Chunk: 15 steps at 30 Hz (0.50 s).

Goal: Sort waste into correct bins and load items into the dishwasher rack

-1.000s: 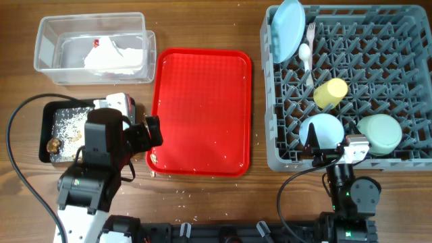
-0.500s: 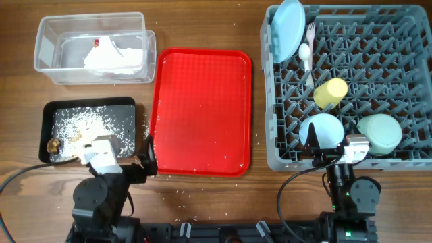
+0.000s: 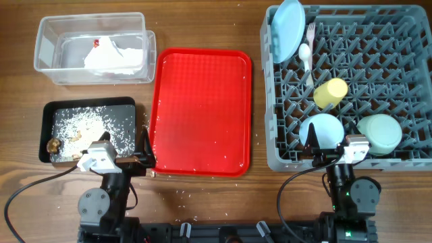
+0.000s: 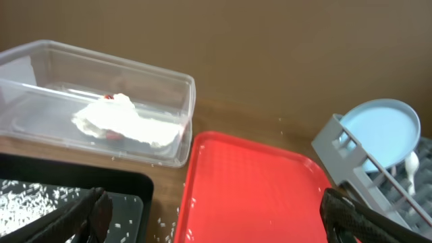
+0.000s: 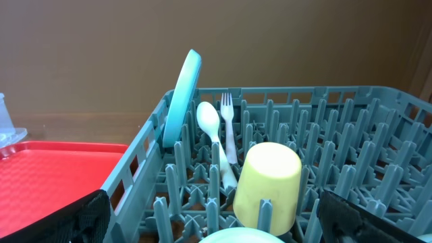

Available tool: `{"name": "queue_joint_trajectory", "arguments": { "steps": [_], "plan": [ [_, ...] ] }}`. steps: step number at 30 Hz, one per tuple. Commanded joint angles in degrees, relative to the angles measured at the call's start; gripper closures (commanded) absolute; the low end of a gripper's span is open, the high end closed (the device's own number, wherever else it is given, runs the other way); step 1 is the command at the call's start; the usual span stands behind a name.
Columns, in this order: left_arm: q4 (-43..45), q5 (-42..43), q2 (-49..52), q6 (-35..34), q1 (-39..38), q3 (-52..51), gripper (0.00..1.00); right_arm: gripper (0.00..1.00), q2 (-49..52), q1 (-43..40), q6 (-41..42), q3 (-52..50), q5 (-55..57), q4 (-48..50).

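Now napkin [image 3: 113,57] in clear tub [image 3: 47,40], rice [image 3: 84,125] in black tray [image 3: 46,131], dishes [image 3: 330,92] in rack [image 3: 391,40], both jaws wide open.

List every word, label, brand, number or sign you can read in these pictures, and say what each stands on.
None: no word, number or brand can be read in any view.
The red mark on the napkin in the clear tub: too small and blurred to tell whether it is print.
The red tray and the rack show no lettering.
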Motion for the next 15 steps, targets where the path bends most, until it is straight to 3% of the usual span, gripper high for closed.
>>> {"name": "queue_joint_trajectory", "arguments": {
  "steps": [1,10,15],
  "plan": [
    [3.76,-1.4,-0.7,1.16,0.68,-2.67,0.0,0.0,-0.15,-0.28,-0.98,-0.09,0.72,0.17],
    [17.68,-2.38,-0.7,1.14,2.38,-11.96,0.0,0.0,-0.15,-0.28,-0.98,-0.09,0.72,0.17],
    [16.76,-2.08,-0.72,1.18,4.33,-12.31,0.0,0.0,-0.15,-0.28,-1.01,-0.09,0.72,0.17]
  ]
}}
